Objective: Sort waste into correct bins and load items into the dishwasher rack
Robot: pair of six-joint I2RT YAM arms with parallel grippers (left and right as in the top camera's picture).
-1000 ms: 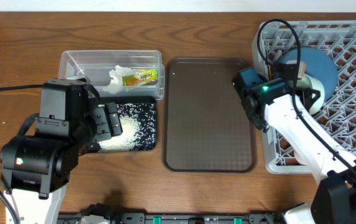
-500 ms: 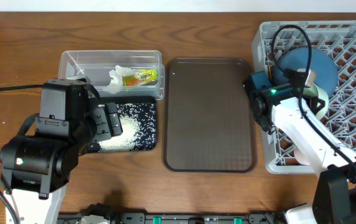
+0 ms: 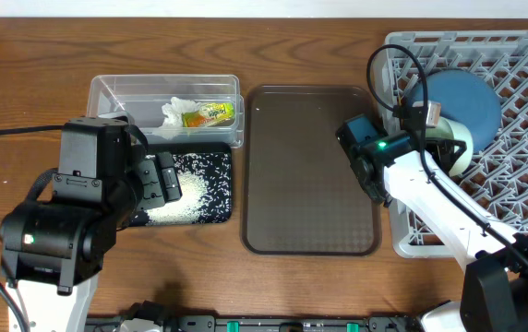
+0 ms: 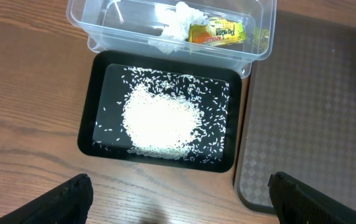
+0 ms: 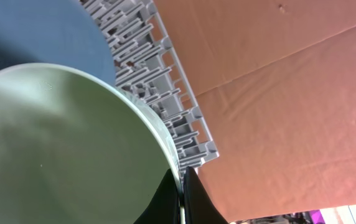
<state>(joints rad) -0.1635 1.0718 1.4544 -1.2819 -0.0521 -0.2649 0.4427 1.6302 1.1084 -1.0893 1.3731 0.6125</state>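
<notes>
My right gripper point(image 5: 181, 193) is shut on the rim of a pale mint bowl point(image 5: 60, 143). It holds the bowl on edge over the grey dishwasher rack point(image 5: 159, 81), beside the large blue bowl point(image 5: 35, 31). In the overhead view the mint bowl point(image 3: 456, 146) leans against the blue bowl point(image 3: 467, 100) at the left part of the rack point(image 3: 522, 166). My left gripper point(image 4: 181, 205) is wide open and empty, high above the black tray point(image 4: 91, 118) of white rice point(image 4: 162, 118). The clear tub point(image 4: 97, 37) holds the tissue point(image 4: 178, 18) and the snack wrapper point(image 4: 218, 31). The cup, the chopsticks and the second mint bowl are not visible.
The flat brown serving tray point(image 3: 310, 171) lies between the two bins and the rack. The tub point(image 3: 116, 92) sits just behind the black tray point(image 3: 220, 212). My right arm point(image 3: 430, 198) reaches across the rack's left edge.
My right wrist has swung back to the left and a little toward the front, with the mint bowl still in its grip. The left arm has not moved.
</notes>
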